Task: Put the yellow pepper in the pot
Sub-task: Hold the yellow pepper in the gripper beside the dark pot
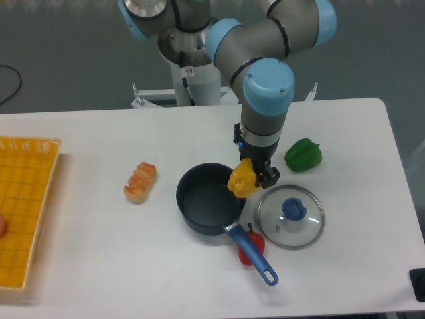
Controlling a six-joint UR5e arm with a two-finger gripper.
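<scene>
The yellow pepper (242, 179) is small, glossy and lumpy. My gripper (254, 175) is shut on it and holds it over the right rim of the pot (207, 199). The pot is round, shallow and dark navy-grey, and its inside looks empty. Its bright blue handle (253, 254) points toward the front right. The gripper's fingers are mostly hidden behind the pepper.
A glass lid with a blue knob (291, 215) lies right of the pot. A green pepper (303, 154) sits behind the lid. A red pepper (252, 242) lies under the handle. A shrimp-like orange toy (139, 182) lies to the left. A yellow basket (25, 206) is at the far left.
</scene>
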